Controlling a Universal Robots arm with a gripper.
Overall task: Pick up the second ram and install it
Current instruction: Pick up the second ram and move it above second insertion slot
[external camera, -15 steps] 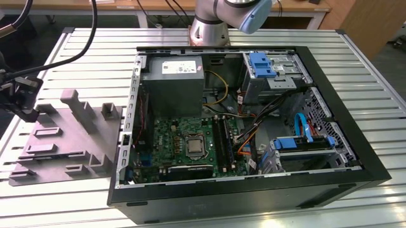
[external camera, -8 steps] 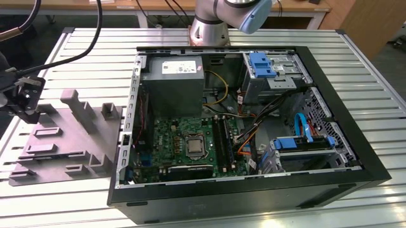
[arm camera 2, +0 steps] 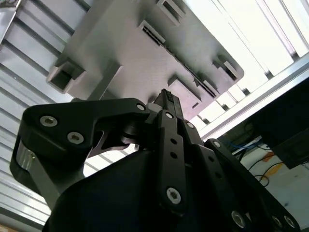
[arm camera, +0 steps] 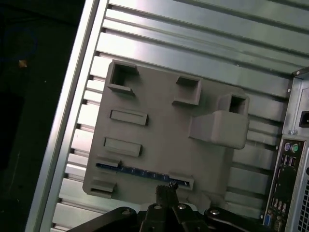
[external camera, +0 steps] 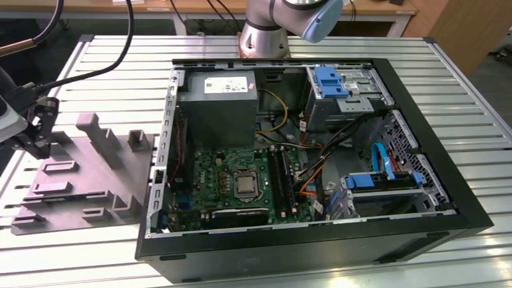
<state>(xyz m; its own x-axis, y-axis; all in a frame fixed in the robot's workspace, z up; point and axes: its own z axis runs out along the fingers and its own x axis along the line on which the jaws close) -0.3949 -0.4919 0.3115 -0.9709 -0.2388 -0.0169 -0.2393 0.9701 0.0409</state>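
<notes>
In the exterior view, the claw [external camera: 36, 141] hangs at the frame's far left over the grey holder tray [external camera: 88, 174] on the counter [external camera: 120, 48], well apart from the open computer case [external camera: 320, 240]. In the second wrist view, we see its tips pressed together with nothing between them, well above the tray. In the first wrist view, the second ram [arm camera: 140, 172] sits in the tray slot nearest the claw. Its long axis runs crosswise to the claw's reach, and the tips appear just beside the end closer to the case.
</notes>
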